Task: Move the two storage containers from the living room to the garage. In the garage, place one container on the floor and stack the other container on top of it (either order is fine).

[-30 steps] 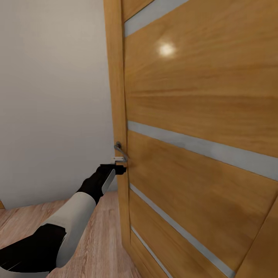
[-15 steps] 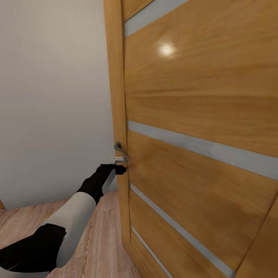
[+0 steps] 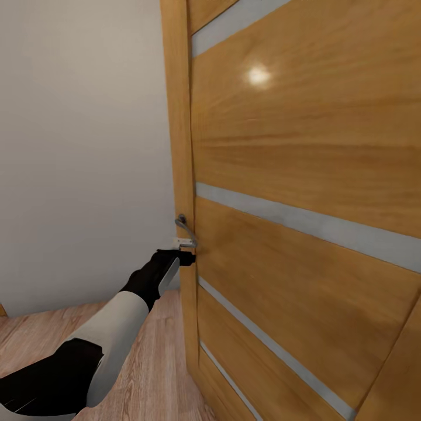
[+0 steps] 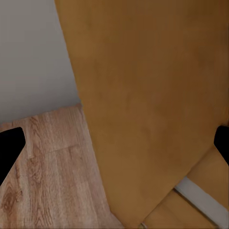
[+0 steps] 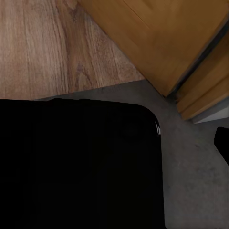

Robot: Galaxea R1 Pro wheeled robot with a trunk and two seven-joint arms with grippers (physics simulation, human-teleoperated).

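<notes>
Right at the door's edge, just under the small metal handle [image 3: 186, 229]: the left gripper [image 3: 186, 255], with fingers [image 4: 9, 148] spread wide and the edge of the wooden door [image 3: 304, 175] between them. Pinching nothing yet. Behind that, the black and white left arm [image 3: 111, 327], stretched out over the light wood floor [image 3: 152, 362], beside a plain pale wall [image 3: 82, 146]. Cannot tell if the right gripper [image 5: 222, 143] is spread or pressed together.

Looks like an early step: getting the door open. Carrying and stacking both bins left to do; cannot tell where the bins are. Past the door's bottom, a bit of the garage floor [image 5: 191, 191]: flat, dull, dark grey.
</notes>
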